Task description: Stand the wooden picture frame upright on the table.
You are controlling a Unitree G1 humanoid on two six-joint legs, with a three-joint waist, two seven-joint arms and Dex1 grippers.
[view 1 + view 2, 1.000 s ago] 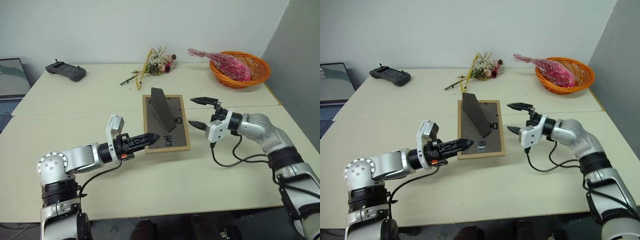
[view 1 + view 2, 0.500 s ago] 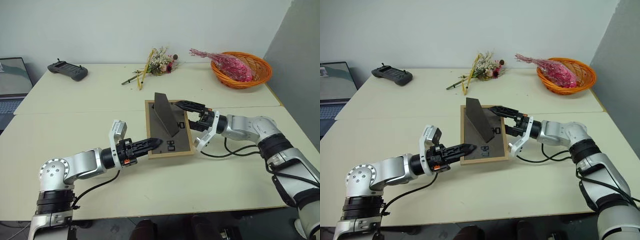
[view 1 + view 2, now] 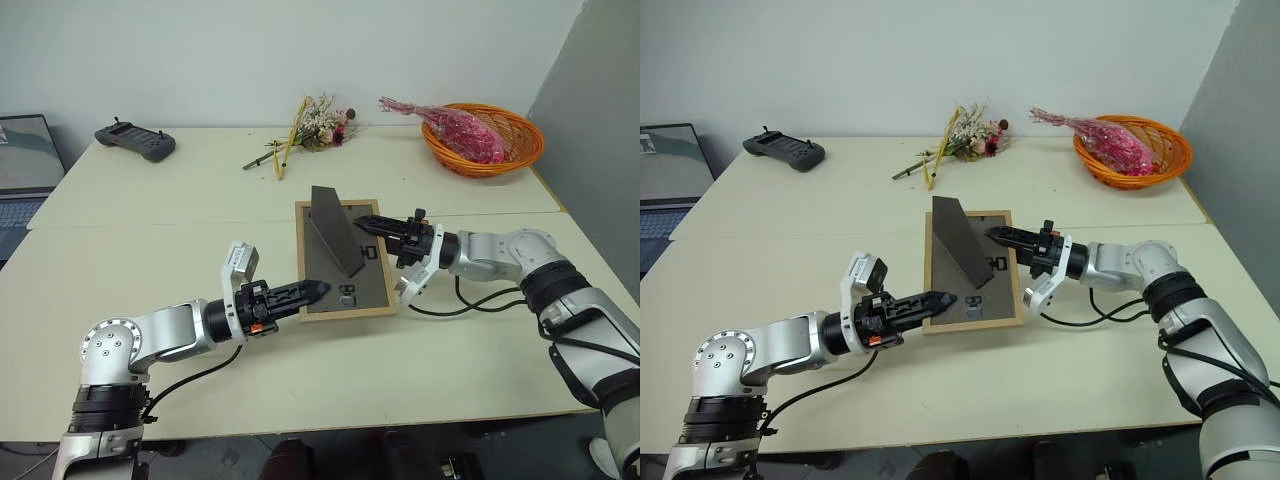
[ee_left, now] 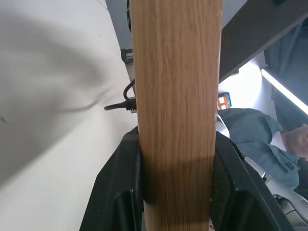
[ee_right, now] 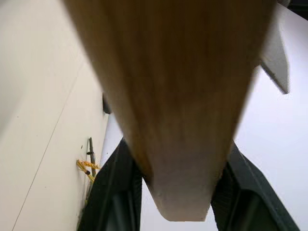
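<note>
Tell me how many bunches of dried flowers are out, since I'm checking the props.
2. One mixed bunch with yellow stems lies on the table at the far middle; one pink bunch lies in the orange basket at the far right. More may sit hidden under it.

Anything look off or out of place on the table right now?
The wooden picture frame is not standing: it is held back-side up above the table, fold-out stand sticking up, with the left gripper and right gripper clamped on opposite edges. Loose dried flowers lie scattered near the far edge. Nothing looks spilled or damaged.
</note>
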